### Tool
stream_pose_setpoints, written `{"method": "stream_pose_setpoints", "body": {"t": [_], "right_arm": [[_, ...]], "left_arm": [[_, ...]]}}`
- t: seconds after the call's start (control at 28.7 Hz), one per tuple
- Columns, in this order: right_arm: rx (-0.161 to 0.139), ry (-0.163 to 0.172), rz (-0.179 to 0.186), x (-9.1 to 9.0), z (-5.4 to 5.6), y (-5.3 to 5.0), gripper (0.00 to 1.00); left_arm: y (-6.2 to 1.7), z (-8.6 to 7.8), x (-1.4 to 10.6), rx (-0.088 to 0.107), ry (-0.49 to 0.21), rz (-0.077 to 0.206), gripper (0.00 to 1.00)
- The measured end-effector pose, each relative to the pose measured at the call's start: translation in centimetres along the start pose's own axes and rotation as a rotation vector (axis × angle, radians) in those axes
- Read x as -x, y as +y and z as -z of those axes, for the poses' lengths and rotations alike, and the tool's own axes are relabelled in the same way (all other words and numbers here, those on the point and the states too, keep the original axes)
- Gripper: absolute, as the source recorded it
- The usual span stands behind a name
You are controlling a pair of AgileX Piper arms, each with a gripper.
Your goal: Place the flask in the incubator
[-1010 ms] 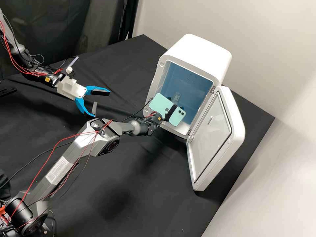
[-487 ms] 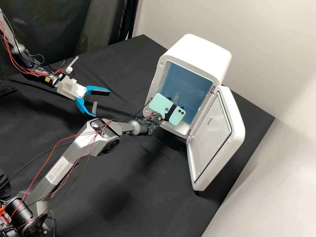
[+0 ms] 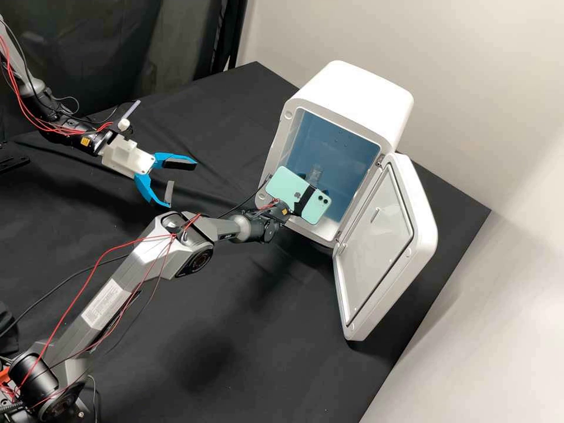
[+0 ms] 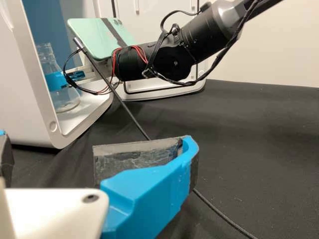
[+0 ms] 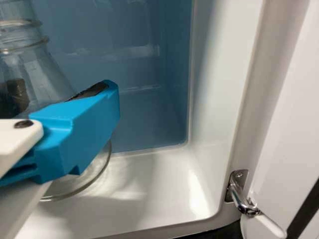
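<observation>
Left gripper (image 3: 179, 185): noted at the upper left of the high view, held just above the bench. Jaws are spread wide; nothing is held or touched.
Right arm (image 3: 176, 247): stretched from the lower left to the centre, with red wires run along it. A mint-green phone (image 3: 298, 194) is strapped at its wrist, in front of the incubator's mouth.
Right gripper (image 4: 64, 79): placed inside the incubator. Jaws are closed on the flask's cone, with one blue finger (image 5: 75, 127) laid against the glass.
Flask (image 4: 52, 97): clear glass, upright, inside the incubator, its base set on the white floor close to the opening.
Incubator (image 3: 352, 100): white shell with a blue interior, right of centre in the high view.
Door (image 3: 388, 247): swung wide open at the lower right of the incubator, hinged on its right edge.
Bench (image 3: 235, 329): covered in black cloth.
Room: a pale wall (image 3: 482, 88) is seen to the right, dark drapes (image 3: 88, 47) at the upper left.
</observation>
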Motion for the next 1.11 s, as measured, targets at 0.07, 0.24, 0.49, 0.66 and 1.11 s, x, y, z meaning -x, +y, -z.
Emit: {"method": "stream_pose_setpoints", "body": {"t": [0.07, 0.24, 0.49, 0.66, 1.11], "right_arm": [[0.000, 0.000, 0.000, 0.0, 0.0, 0.0, 1.00], [0.000, 0.000, 0.000, 0.0, 0.0, 0.0, 1.00], [-0.003, -0.017, 0.017, -0.3, -1.0, -0.9, 1.00], [-0.003, -0.019, 0.018, -0.3, -1.1, -1.0, 1.00], [-0.006, -0.019, 0.018, -0.3, -1.1, -1.0, 1.00]], "left_arm": [[0.02, 0.1, 0.0, 0.001, 0.004, -0.001, 1.00], [0.02, 0.1, 0.0, 0.001, 0.004, -0.001, 1.00], [0.02, 0.1, 0.0, 0.001, 0.004, -0.001, 1.00], [0.02, 0.1, 0.0, 0.001, 0.004, -0.001, 1.00], [0.02, 0.1, 0.0, 0.001, 0.004, -0.001, 1.00]]}}
